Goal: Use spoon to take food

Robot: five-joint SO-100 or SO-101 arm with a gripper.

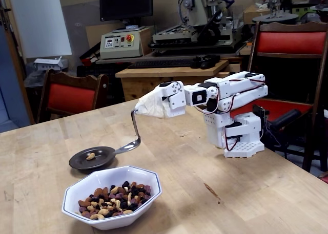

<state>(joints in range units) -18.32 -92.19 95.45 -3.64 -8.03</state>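
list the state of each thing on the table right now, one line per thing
spoon: taped to the gripper, bowl at the dark plate's right rim, outside the white bowl; load not discernible
gripper: wrapped in off-white tape, jaws hidden
white bowl: upright, part filled
food: nuts and dark pieces heaped in the white bowl
dark plate: flat on the table, one nut on it
nut: lying on the dark plate

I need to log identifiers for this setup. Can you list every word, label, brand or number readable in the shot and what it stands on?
None can be read.
Control box on the back bench: panel markings by the red button, too small and blurred.
Arm: white, no marking shows; the gripper is wrapped in tape.
White bowl, dark plate, spoon: no lettering shows.
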